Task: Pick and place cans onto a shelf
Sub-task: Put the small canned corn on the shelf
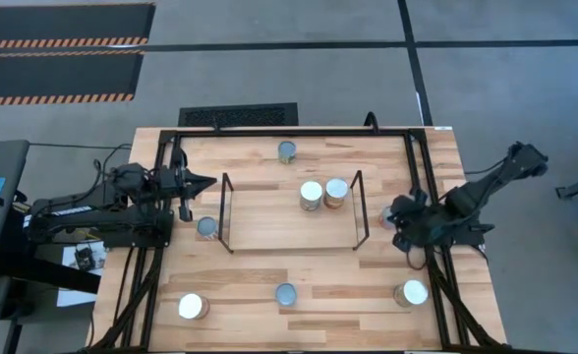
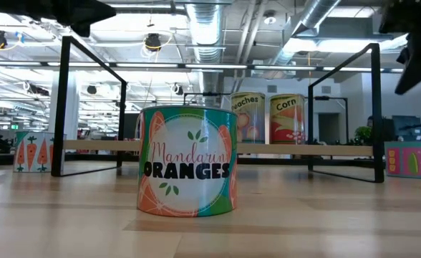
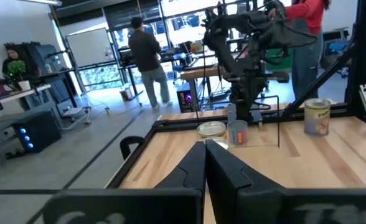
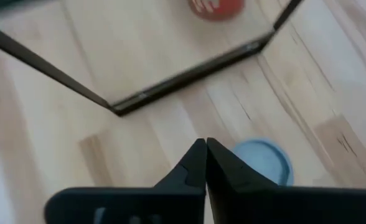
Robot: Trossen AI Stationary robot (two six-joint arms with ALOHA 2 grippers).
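Observation:
The shelf (image 1: 289,239) stands mid-table with two cans (image 1: 312,195) (image 1: 336,193) on it; in the low view they read Peaches (image 2: 248,117) and Corn (image 2: 287,118). Other cans stand on the table: far (image 1: 287,151), left of the shelf (image 1: 206,228), near left (image 1: 192,307), near middle (image 1: 285,294) and near right (image 1: 413,293). My left gripper (image 1: 210,182) is shut and empty, left of the shelf. My right gripper (image 1: 395,218) is shut at the shelf's right end, above and beside a blue-topped can (image 4: 264,160), which the arm mostly hides in the high view.
A black metal frame (image 1: 419,177) edges the table on both sides and at the far end. The Mandarin Oranges can (image 2: 187,170) stands close to the low camera. People stand in the room beyond the table (image 3: 147,56).

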